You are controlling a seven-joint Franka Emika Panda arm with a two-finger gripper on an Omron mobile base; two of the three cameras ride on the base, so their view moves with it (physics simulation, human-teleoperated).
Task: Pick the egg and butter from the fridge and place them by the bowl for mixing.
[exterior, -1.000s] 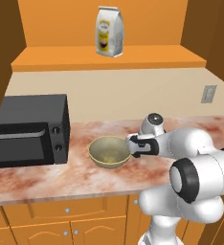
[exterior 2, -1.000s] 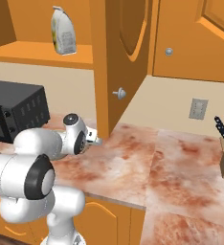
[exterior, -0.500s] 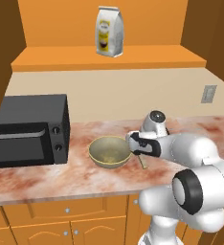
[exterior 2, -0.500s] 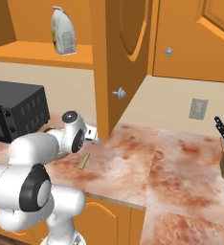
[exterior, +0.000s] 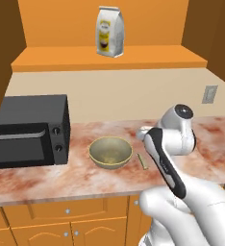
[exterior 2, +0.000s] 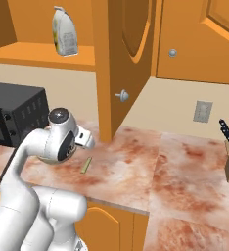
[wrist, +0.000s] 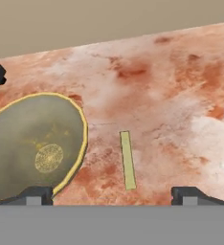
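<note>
Lying between the spread jaws: nothing.

Even, shadowless rendered light, soft low-resolution blur, no glare.

The bowl [exterior: 110,152] is sitting upright on the desk [exterior: 47,177] in the middle of the left base view, a round, shallow dish with an olive-yellow rim and a speckled tan inside. In the hand view it is filling the lower left [wrist: 35,146], its rim running in a wide curve. The butter [exterior: 143,161] is lying flat on the desk just right of the bowl, a thin yellow-tan strip, close to the rim but apart from it. In the hand view it [wrist: 128,160] is lying lengthwise at lower centre; in the right base view it [exterior 2: 86,164] is resting left of centre.
</note>
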